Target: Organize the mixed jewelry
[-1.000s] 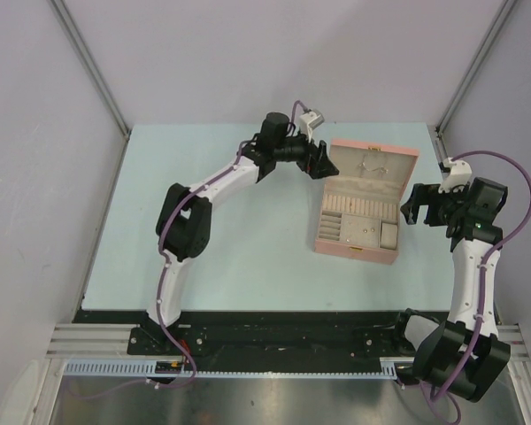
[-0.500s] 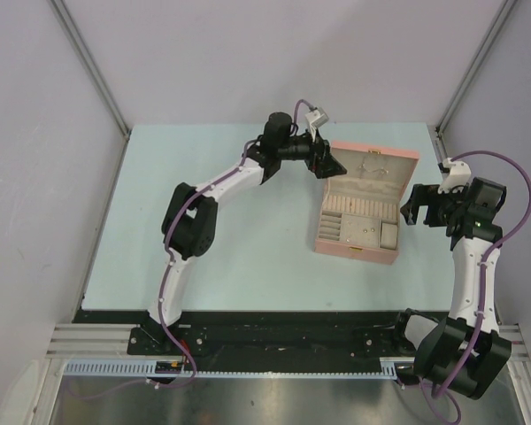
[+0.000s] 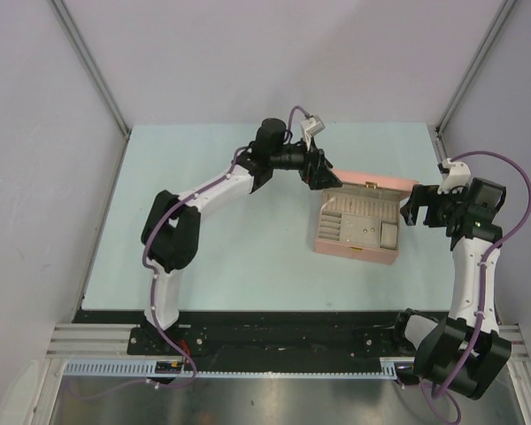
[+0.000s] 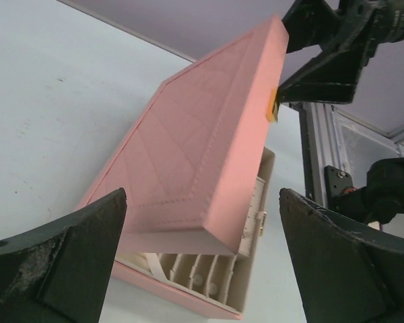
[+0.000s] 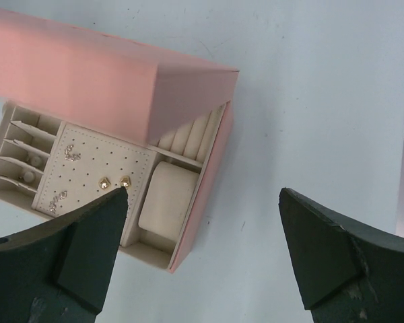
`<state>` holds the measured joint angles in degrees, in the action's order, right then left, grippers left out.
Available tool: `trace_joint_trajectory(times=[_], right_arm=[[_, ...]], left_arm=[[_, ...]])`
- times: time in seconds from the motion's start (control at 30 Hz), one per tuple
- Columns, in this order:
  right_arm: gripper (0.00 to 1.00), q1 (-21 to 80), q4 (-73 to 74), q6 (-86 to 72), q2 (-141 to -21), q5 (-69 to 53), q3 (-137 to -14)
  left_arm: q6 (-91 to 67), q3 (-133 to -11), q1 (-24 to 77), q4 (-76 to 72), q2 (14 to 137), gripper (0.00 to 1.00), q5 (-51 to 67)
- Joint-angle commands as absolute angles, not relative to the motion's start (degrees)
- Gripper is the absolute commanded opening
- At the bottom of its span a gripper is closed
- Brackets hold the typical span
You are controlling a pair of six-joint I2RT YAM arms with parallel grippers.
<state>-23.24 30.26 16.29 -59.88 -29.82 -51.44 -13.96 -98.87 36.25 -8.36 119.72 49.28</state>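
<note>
Left claw (image 3: 325,173): fingers (image 4: 60,262) were spread wide and clamped on nothing. It sat at the far left edge of the box's lid, which showed between them.
Right claw (image 3: 412,206): fingers (image 5: 337,256) were also apart and empty, just beside the box's right end.
Pink box (image 3: 354,241): it stood on the desk (image 3: 230,230), right of centre. The lid (image 4: 195,148) was tilted partway down over the tray, with a gold clasp (image 4: 272,108) on its free edge.
Gold studs (image 5: 104,182): two sat side by side on the dotted pad (image 5: 94,165) inside the box.
Sparkling pieces (image 5: 71,153): they were on the same pad, one near each end.
Pale pieces (image 5: 34,160): tiny, they lay in the narrow slots (image 5: 13,171) beside the pad.
Cream rectangular piece (image 5: 167,196): it lay in the corner compartment just beside the pad, uncovered by the lid.
</note>
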Motion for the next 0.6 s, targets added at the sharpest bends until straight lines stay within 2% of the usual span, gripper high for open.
trace_joint_trajectory(times=[0.0, 0.2, 0.57], right_arm=[[1.0, -23.47, 30.23, 16.44, -58.62, -30.85, -52.3], [1.0, -23.47, 30.41, 16.7, -57.66, -31.2, -52.21], [1.0, -23.55, 31.29, 17.84, -55.81, -30.76, -51.68]], left_arm=[[-14.24, -92.57, 36.56, -7.56, 109.97, 1.0, 49.31], [-13.62, -83.95, 37.26, -7.38, 103.98, 1.0, 47.2], [-13.27, -81.3, 40.34, -5.54, 102.04, 1.0, 43.86]])
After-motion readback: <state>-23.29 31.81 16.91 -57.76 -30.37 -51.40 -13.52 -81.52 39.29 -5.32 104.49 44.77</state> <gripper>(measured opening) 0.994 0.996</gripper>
